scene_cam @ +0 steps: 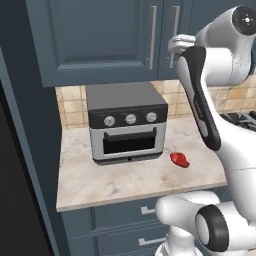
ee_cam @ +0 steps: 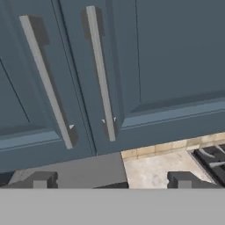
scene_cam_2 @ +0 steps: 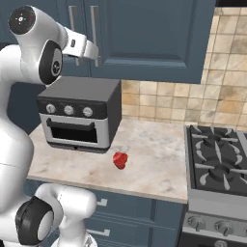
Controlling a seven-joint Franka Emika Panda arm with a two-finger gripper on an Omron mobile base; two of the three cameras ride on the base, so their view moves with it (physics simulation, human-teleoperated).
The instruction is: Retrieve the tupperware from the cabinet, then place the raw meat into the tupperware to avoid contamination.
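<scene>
Cabinet closed, gripper raised to its handles, nothing yet fetched.

The gripper [ee_cam: 112, 180] stood open and empty, its two dark fingertips [ee_cam: 41, 179] spread wide apart and short of the doors, facing the pair of silver bar handles [ee_cam: 100, 72] where the two panels of the cabinet [scene_cam: 100, 40] met. Both doors were shut, so the tupperware could not be seen; it was presumably inside. Below the cabinet sat the grey toaster oven [scene_cam: 127, 122] at the back of the marble counter [scene_cam: 100, 185], and the raw meat [scene_cam: 180, 159] lay bare on the counter just right of the oven and nearer the front edge, left of the stove [scene_cam_2: 217, 164]. By my judgement the task was barely begun: opening a door, taking out the container and loading the meat all remained.
</scene>
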